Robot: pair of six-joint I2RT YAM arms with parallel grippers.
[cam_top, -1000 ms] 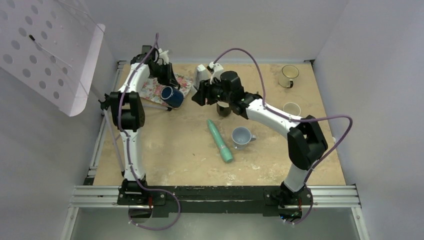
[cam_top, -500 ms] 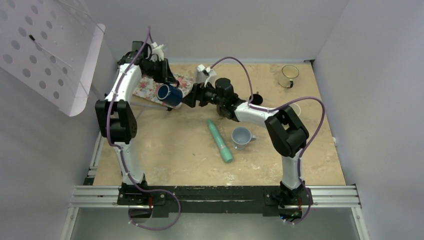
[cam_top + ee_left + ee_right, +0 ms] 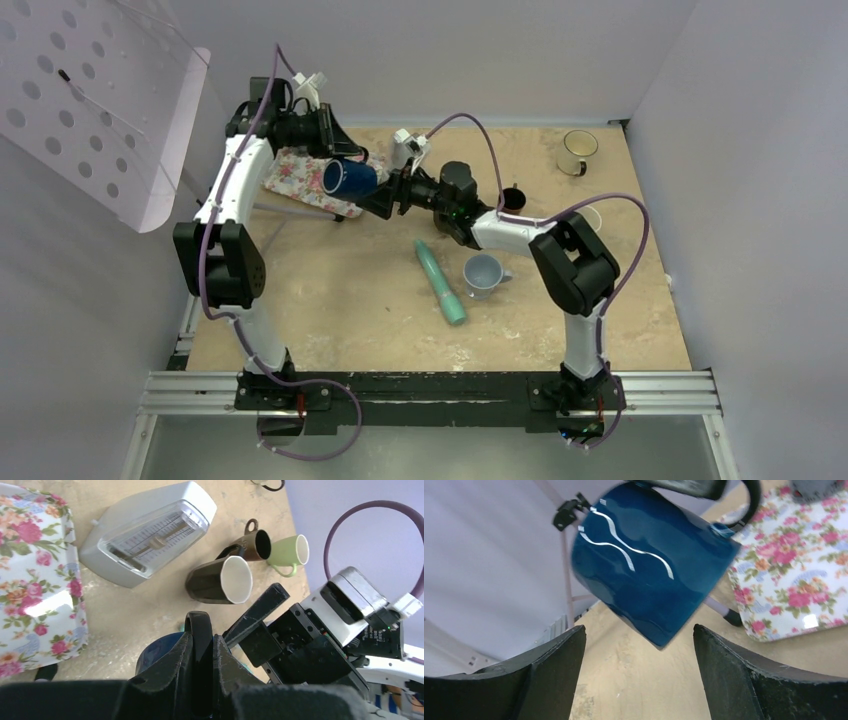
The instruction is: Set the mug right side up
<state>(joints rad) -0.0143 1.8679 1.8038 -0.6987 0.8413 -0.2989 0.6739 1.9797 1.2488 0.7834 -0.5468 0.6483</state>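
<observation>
From overhead, the left fingers (image 3: 340, 157) hang over the far right part of a flowered tray (image 3: 296, 172). The blue mug (image 3: 348, 177) is just beneath them, held off the worktop (image 3: 350, 300) and lying sideways in the air. The grip is too small to read from up there. The left wrist camera settles it: those fingers are pinched tight on the mug's black handle (image 3: 199, 625), with only a sliver of blue body showing below.

Just right of the mug, the right fingers (image 3: 385, 196) point straight at it. Their own camera shows what the overhead one cannot. They are spread wide, the mug is framed between them with a gap on each side, and silver wavy lines cross its glaze.

The left wrist view also shows things past the right fingers plainly: a white scale (image 3: 150, 532), a dark mug (image 3: 220, 580) standing upright, a brown mug (image 3: 255, 542) and a green mug (image 3: 290, 552).

Only the overhead view catches what sits nearer the bases. To the right of the right fingers lie a teal tube (image 3: 440, 282) and a grey mug (image 3: 483, 273), with a cream mug (image 3: 577, 150) in the far corner.
</observation>
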